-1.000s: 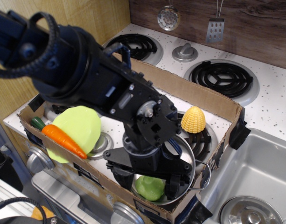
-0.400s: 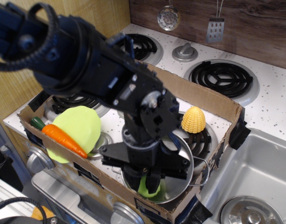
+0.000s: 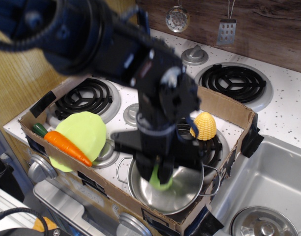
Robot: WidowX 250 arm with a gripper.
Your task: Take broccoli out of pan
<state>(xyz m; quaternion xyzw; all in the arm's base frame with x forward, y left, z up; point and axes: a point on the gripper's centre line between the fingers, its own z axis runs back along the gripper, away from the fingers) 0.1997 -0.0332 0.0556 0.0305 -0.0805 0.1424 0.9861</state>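
The pan (image 3: 182,192) is a shiny steel pot with wire loop handles at the front of the cardboard box. My gripper (image 3: 161,178) hangs above its middle, shut on the broccoli (image 3: 160,182), a pale lime-green lump that shows between and below the fingers. The broccoli is lifted off the pan's bottom and sits at about rim height. The arm is blurred and hides the pan's far rim.
A cardboard box wall (image 3: 224,105) surrounds the front burners. A yellow corn (image 3: 204,126) stands just behind the pan. A yellow-green plate (image 3: 84,135) with an orange carrot (image 3: 67,146) lies at the left. A sink (image 3: 268,182) is on the right.
My gripper closed on the broccoli in the pan and has risen with it. The arm has moved up and back, so more of the pan's empty bottom shows.
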